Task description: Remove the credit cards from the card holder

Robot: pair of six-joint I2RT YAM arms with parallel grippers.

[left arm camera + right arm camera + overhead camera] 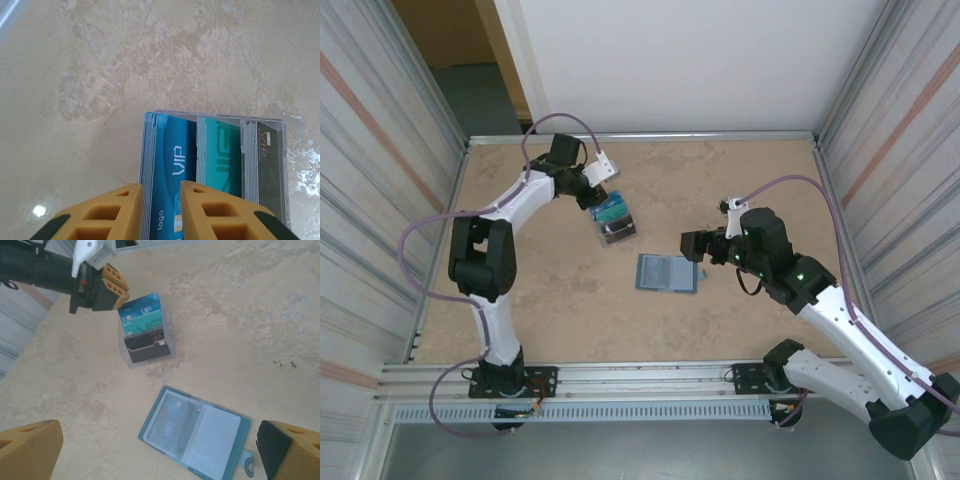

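Observation:
The card holder (667, 273) lies open and flat on the table, a teal wallet with clear pocket panels (195, 432). A card shows faintly through its left pocket (172, 422). Blue and teal credit cards (170, 165) stand in a clear stepped stand (150, 357) with black cards in its front row. My left gripper (161, 210) is at the blue stack, with its jaws slightly apart on either side of the front blue card. My right gripper (160, 455) hovers wide open above the card holder, and nothing is between its fingers (30, 450).
Metal-sided walls close in the table on the left, right and back. The clear stand (618, 232) sits just up and left of the card holder. Bare tabletop (520, 290) lies to the left and in front of the card holder.

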